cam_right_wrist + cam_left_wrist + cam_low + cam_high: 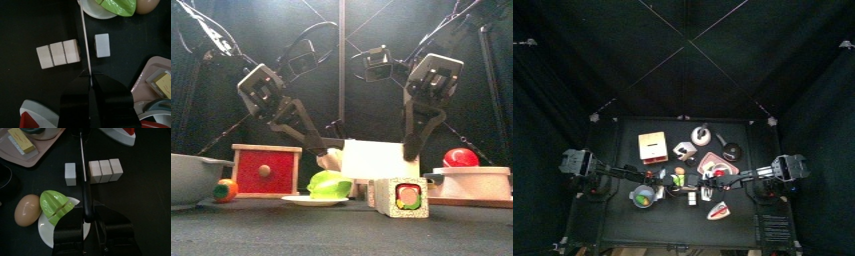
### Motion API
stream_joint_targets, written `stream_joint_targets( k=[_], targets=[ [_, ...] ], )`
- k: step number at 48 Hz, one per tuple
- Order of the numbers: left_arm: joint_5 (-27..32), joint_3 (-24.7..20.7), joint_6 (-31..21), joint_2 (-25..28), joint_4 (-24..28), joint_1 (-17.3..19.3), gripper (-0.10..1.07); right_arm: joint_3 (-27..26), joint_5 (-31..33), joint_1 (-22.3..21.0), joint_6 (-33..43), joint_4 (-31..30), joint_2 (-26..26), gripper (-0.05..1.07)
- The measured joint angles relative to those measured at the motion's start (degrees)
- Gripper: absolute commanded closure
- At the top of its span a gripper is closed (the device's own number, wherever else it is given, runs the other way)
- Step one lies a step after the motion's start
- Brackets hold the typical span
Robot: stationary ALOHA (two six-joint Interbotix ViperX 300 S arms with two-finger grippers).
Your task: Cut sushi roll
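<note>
The white sushi roll [105,170] lies on the black table as three joined slices, with one cut slice [70,174] lying apart from it. A thin knife [83,173] stands in the gap between them. My left gripper [87,220] is shut on the knife's dark handle end. In the right wrist view the roll [59,53], the cut slice [101,45] and the blade [82,40] show again. The blade runs out from my right gripper's [85,75] closed jaws. In the front view the roll [401,195] shows its end.
A green leaf piece [57,208] lies on a white plate [47,230] beside a brown egg [27,209]. A pink tray [30,155] holds a yellow block [21,140]. A red box [267,168], a grey bowl [191,175] and a red ball [460,157] stand around.
</note>
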Motion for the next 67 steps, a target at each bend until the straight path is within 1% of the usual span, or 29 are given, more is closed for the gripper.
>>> stream_joint_targets(
  k=[14,26,40,67],
  targets=[
    [-0.2,-0.2,-0.2,0.0,-0.1,-3.1,0.54,0.0,0.0,2.8,0.1,0.8,-0.6,0.71],
    [-0.4,-0.3,-0.3,0.2,-1.1,-4.2,0.54,0.0,-0.1,3.6,0.1,1.3,-0.6,0.71],
    [-0.4,-0.4,-0.3,1.1,-1.6,-4.4,0.54,0.1,-0.1,3.6,0.1,1.5,-0.6,0.71],
    [-0.5,-0.6,-0.3,1.1,-1.8,-4.7,0.54,0.1,-0.2,3.7,0.1,1.9,-0.5,0.71]
  ],
)
